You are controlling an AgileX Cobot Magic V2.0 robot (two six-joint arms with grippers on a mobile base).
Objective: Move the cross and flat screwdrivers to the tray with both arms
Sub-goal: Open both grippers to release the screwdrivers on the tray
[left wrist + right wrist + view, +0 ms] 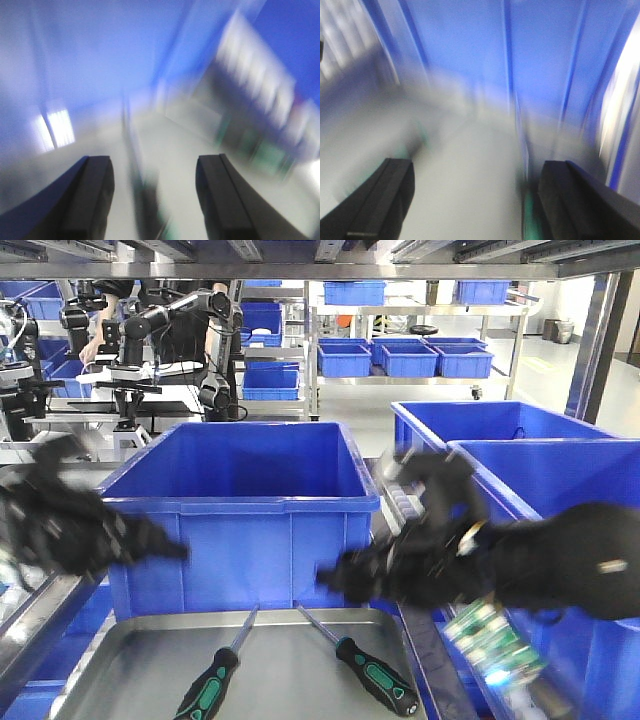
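Steel tray: shallow grey metal pan, bottom centre of the front view, in front of the large blue plastic bin.
Left screwdriver: black-and-green handle, lying in the tray at lower centre, shaft pointing up-right.
Right screwdriver: black-and-green handle, lying in the tray just right of the other, shaft pointing up-left; tips near, not touching.
Left gripper: black fingers spread apart, holding nothing; view blurred.
Right gripper: black fingers wide apart, holding nothing; blurred.
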